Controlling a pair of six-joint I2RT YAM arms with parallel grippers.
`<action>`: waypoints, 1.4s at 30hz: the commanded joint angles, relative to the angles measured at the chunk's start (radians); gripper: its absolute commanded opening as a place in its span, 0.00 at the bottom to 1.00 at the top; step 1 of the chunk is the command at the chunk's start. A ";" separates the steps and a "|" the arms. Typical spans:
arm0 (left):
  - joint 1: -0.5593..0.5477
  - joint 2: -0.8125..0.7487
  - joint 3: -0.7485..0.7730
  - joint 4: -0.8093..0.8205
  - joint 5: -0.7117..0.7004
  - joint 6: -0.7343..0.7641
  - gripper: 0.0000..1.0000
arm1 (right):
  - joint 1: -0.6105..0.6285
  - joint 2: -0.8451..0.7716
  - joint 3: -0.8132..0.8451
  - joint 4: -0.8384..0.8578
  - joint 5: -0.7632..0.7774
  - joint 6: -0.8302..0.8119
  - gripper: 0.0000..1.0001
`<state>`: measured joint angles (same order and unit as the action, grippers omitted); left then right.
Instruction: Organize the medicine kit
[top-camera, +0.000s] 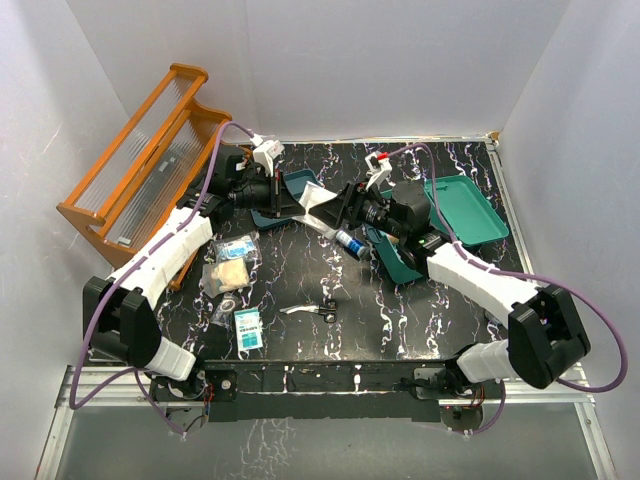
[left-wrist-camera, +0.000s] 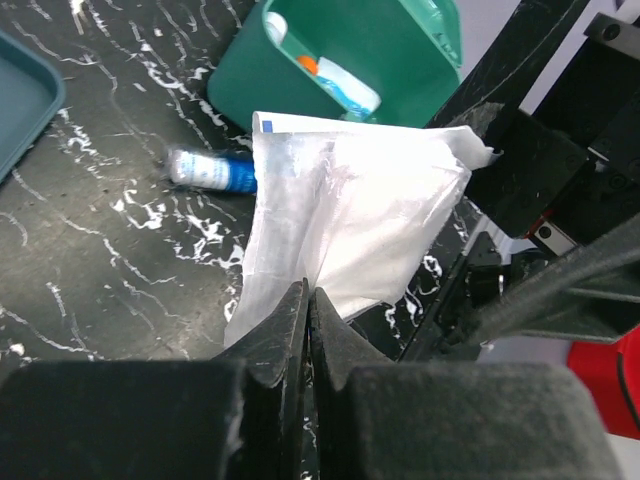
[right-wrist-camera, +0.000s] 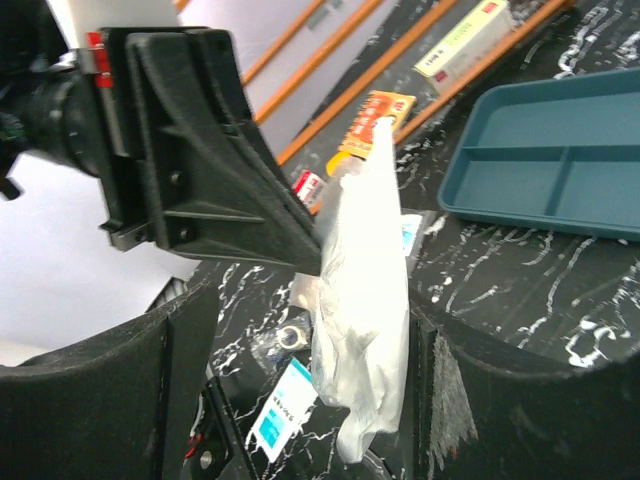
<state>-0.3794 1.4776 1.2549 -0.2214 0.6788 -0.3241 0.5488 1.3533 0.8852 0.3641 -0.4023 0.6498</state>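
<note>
My left gripper (left-wrist-camera: 308, 290) is shut on the lower edge of a white plastic packet (left-wrist-camera: 340, 210) and holds it up above the table. In the top view the left gripper (top-camera: 296, 203) and the right gripper (top-camera: 345, 208) face each other, with the packet (top-camera: 318, 196) between them. My right gripper (right-wrist-camera: 310, 320) is open, and the packet (right-wrist-camera: 365, 300) hangs between its spread fingers. The teal medicine kit box (top-camera: 395, 258) lies open under the right arm. The left wrist view shows the box (left-wrist-camera: 340, 60) with tubes inside it. Its teal lid (top-camera: 465, 205) lies at the back right.
A teal divided tray (right-wrist-camera: 540, 170) lies behind the left gripper. An orange wooden rack (top-camera: 140, 160) stands at the far left. A blue-white tube (top-camera: 348, 240) lies mid-table. A gauze packet (top-camera: 232, 272), a blue-white carton (top-camera: 247, 325) and black-handled scissors (top-camera: 310, 310) lie near the front.
</note>
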 joint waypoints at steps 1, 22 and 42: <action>0.007 -0.065 0.030 0.057 0.094 -0.067 0.00 | -0.006 -0.068 -0.016 0.131 -0.076 0.032 0.62; 0.013 -0.104 -0.062 0.272 0.076 -0.263 0.00 | -0.014 -0.060 -0.014 0.194 0.088 0.169 0.33; 0.026 -0.023 0.032 -0.059 -0.274 -0.083 0.58 | -0.472 0.012 0.361 -0.861 -0.282 -0.292 0.00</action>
<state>-0.3607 1.4342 1.2354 -0.1959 0.4831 -0.4774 0.1268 1.3308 1.0683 -0.0471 -0.6556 0.6132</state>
